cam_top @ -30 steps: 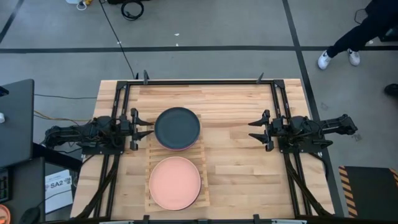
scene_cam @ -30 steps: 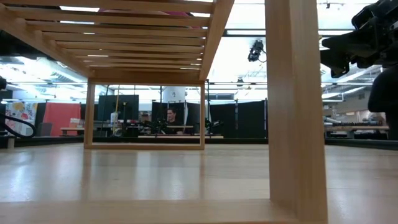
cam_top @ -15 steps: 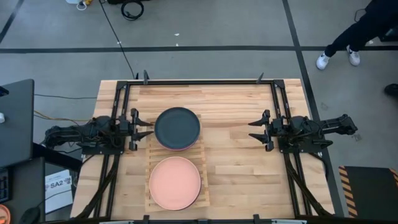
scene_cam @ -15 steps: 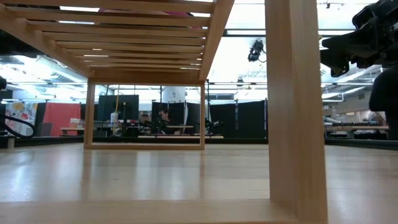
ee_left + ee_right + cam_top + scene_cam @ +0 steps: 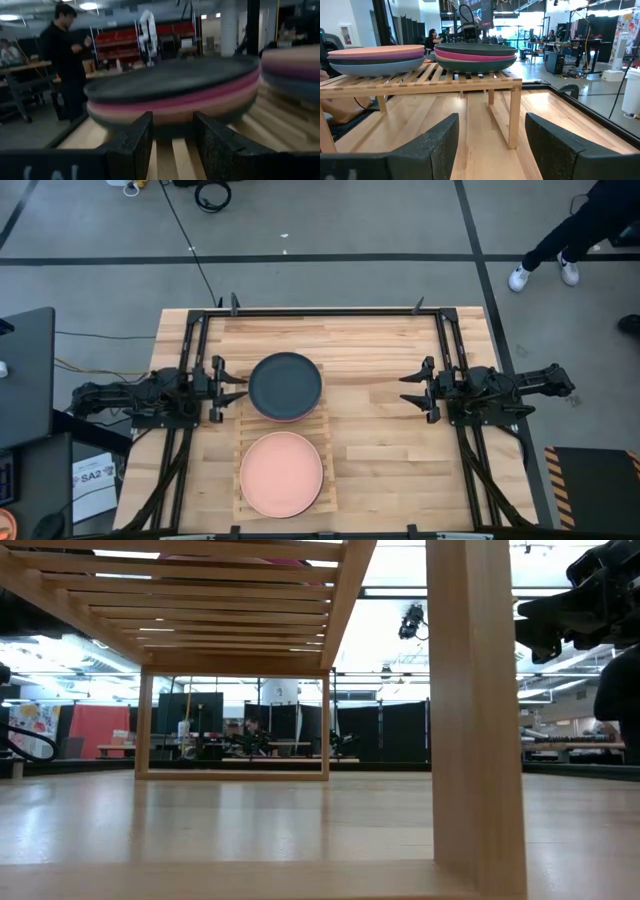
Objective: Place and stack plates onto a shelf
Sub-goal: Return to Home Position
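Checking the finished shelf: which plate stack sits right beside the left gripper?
The stack topped by the dark grey plate; the left gripper points at its rim. The salmon-topped stack lies further along the shelf.

A round matte dark grey plate (image 5: pixel 285 384) tops one stack, above a magenta plate (image 5: pixel 470 57) and a teal plate (image 5: pixel 480 64). A round matte salmon pink plate (image 5: pixel 281 473) tops the other, over a purple plate (image 5: pixel 365 56) and a grey-blue plate (image 5: pixel 375 65). The slatted wooden shelf (image 5: pixel 329 492) is pale blond, like the plank surface (image 5: pixel 390 450). The left pincer (image 5: pixel 236 390) and right pincer (image 5: pixel 408 390) are black. Yellow-and-black striped edging (image 5: pixel 554 475) lies on the grey floor (image 5: pixel 340 220).
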Motion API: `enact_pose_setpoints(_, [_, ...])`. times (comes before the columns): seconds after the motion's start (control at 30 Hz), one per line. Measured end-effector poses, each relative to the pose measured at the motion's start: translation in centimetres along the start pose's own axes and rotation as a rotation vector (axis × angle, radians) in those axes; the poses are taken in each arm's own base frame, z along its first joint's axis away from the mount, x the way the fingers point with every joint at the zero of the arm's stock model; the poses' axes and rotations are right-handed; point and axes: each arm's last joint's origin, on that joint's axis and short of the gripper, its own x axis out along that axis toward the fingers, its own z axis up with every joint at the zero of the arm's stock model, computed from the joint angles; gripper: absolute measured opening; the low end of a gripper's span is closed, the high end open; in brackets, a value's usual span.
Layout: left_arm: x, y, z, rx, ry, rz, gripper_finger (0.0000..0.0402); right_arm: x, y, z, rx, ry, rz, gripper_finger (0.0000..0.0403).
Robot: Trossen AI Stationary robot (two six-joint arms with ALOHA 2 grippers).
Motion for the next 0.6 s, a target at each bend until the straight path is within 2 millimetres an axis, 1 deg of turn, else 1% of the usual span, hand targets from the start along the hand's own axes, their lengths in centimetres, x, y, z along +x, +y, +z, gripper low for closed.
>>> enact_pose_setpoints(0.27, [-0.04, -0.02, -0.84, 0.001, 0.088, 0.016, 0.0146, 0.00, 0.00, 0.00, 0.001, 0.000, 0.000, 0.0233])
enact_pose_setpoints(0.6, [-0.06, -0.01, -0.99, -0.011, 0.103, 0.025, 0.0146, 0.00, 0.00, 0.00, 0.000, 0.000, 0.000, 0.0233])
